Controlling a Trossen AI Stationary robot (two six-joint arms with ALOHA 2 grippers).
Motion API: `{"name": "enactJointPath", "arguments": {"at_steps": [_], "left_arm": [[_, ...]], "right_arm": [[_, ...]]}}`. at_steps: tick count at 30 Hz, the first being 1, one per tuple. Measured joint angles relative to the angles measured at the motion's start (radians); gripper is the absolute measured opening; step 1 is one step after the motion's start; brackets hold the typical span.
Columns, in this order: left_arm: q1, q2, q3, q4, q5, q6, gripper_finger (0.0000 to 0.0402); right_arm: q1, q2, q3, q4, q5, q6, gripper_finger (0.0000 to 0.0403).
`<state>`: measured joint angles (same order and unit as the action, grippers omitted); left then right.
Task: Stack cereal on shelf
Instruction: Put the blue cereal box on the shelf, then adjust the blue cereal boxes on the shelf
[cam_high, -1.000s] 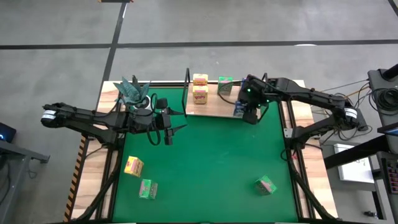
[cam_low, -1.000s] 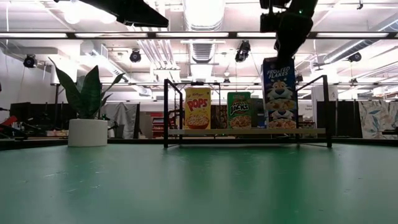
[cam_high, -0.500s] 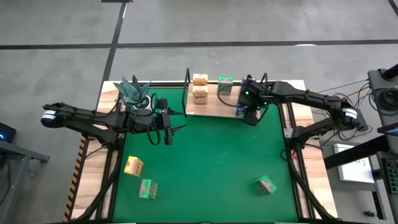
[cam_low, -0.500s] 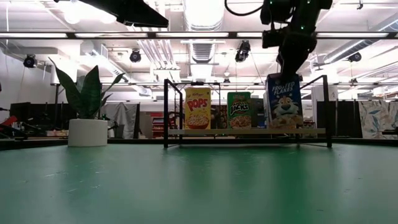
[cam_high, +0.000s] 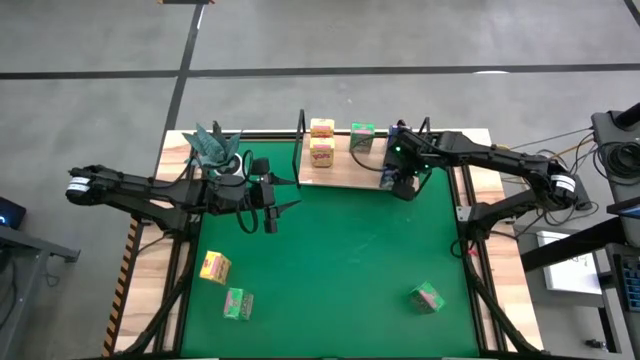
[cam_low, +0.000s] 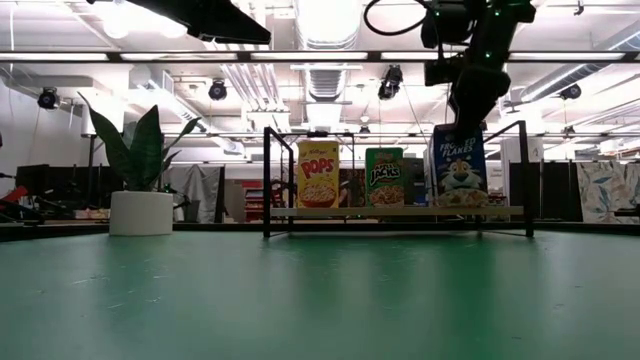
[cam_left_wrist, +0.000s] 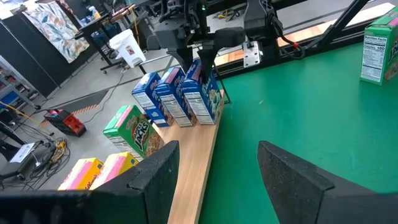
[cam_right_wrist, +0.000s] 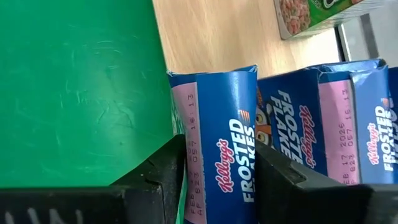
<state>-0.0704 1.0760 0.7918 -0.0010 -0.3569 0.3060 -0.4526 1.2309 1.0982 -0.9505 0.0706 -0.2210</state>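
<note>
The shelf (cam_high: 345, 172) stands at the mat's far edge. On its board stand two yellow cereal boxes (cam_high: 321, 140), a green one (cam_high: 362, 137) and two blue ones (cam_left_wrist: 160, 96). My right gripper (cam_high: 398, 172) is shut on a third blue box (cam_low: 458, 168) at the shelf's right end, next to those two. My left gripper (cam_high: 268, 208) hangs open above the mat's left half and holds nothing. A yellow box (cam_high: 214, 267) and two green boxes (cam_high: 237, 304) (cam_high: 427, 297) lie on the mat. My right gripper pinches the blue box's top end (cam_right_wrist: 214, 155) between its two fingers, one on each broad face. The fingers come steeply from above, slanting in from the right. The box stands upright, its bottom edge (cam_low: 458, 205) down at the shelf board.
A white pot with a teal plant (cam_high: 213, 145) stands at the far left corner, beside the shelf. The shelf's black wire posts (cam_low: 527, 180) rise close to the held box. The green mat (cam_high: 330, 260) has free room in its middle.
My right gripper has gone down and a little to the right with the blue box. The box was higher and a little further left; it now stands upright at the board beside the other blue boxes.
</note>
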Motion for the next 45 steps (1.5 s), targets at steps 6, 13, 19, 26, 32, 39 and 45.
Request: {"name": "enactJointPath", "arguments": {"at_steps": [6, 13, 19, 26, 32, 39, 45], "left_arm": [[0.0, 0.0, 0.0, 0.0, 0.0, 0.0, 0.0201], [0.0, 0.0, 0.0, 0.0, 0.0, 0.0, 0.0201], [0.0, 0.0, 0.0, 0.0, 0.0, 0.0, 0.0201], [0.0, 0.0, 0.0, 0.0, 0.0, 0.0, 0.0201], [0.0, 0.0, 0.0, 0.0, 0.0, 0.0, 0.0201], [0.0, 0.0, 0.0, 0.0, 0.0, 0.0, 0.0201], [0.0, 0.0, 0.0, 0.0, 0.0, 0.007, 0.0201]], "right_arm": [[0.0, 0.001, 0.0, 0.029, 0.033, 0.0, 0.0173], [0.0, 0.002, 0.0, 0.027, 0.098, -0.016, 0.0216], [0.0, 0.002, 0.004, 0.009, 0.087, -0.016, 0.023], [0.0, 0.002, 0.07, -0.024, 0.086, -0.005, 0.024], [0.001, 0.001, 0.156, -0.028, 0.083, 0.032, 0.0228], [0.002, 0.055, 0.211, 0.053, 0.082, 0.065, 0.0169], [0.002, 0.183, 0.285, 0.032, 0.079, 0.045, 0.0097]]}}
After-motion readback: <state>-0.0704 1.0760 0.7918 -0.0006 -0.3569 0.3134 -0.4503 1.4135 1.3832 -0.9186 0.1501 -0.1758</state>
